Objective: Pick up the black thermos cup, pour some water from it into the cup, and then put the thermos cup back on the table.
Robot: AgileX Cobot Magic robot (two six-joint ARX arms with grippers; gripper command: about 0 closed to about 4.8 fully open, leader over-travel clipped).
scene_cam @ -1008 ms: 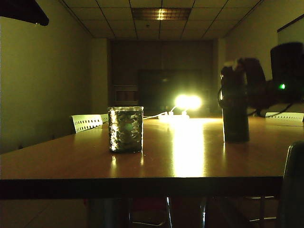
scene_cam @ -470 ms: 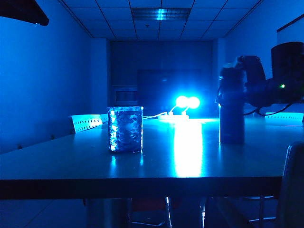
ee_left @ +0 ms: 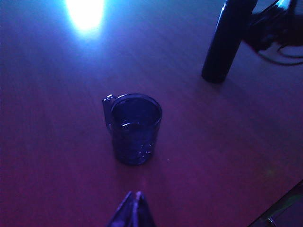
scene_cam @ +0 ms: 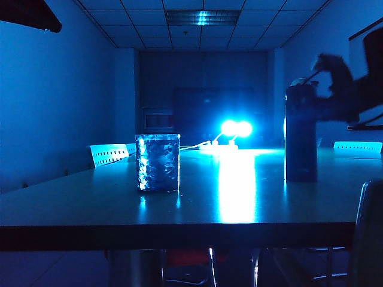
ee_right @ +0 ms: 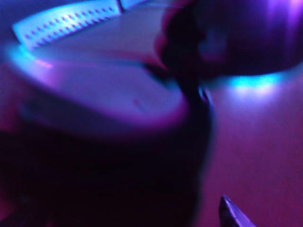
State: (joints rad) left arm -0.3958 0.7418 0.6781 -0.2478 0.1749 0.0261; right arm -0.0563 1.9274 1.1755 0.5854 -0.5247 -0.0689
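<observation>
Two vessels stand on the table (scene_cam: 72, 206), lit blue by a pair of bright lamps (scene_cam: 236, 128) at the far end. Landmark for this entry: the cup (scene_cam: 158, 162).

Left of the cup and further back, a pale perforated chair back stands beyond the table's edge. The cup itself stands upright, its crinkled glass wall glinting; the left wrist view looks down into its open mouth (ee_left: 135, 126), and a little liquid seems to sit low inside, though the light is too dim to be sure. The left gripper (ee_left: 134, 213) hangs above the table on the near side of the cup, apart from it, its two dark fingertips pressed together into one point, pinching nothing.

Well to the right of the cup stands the black thermos cup (scene_cam: 300, 134), upright on the table, base down, untouched by the cup. The right gripper (scene_cam: 335, 84) sits just beyond the thermos top on the side away from the cup, blurred; its jaws stand spread and do not clasp the thermos. In the right wrist view the thermos lid (ee_right: 102, 99) fills the frame, smeared, with one fingertip (ee_right: 232, 215) showing beside it.
</observation>
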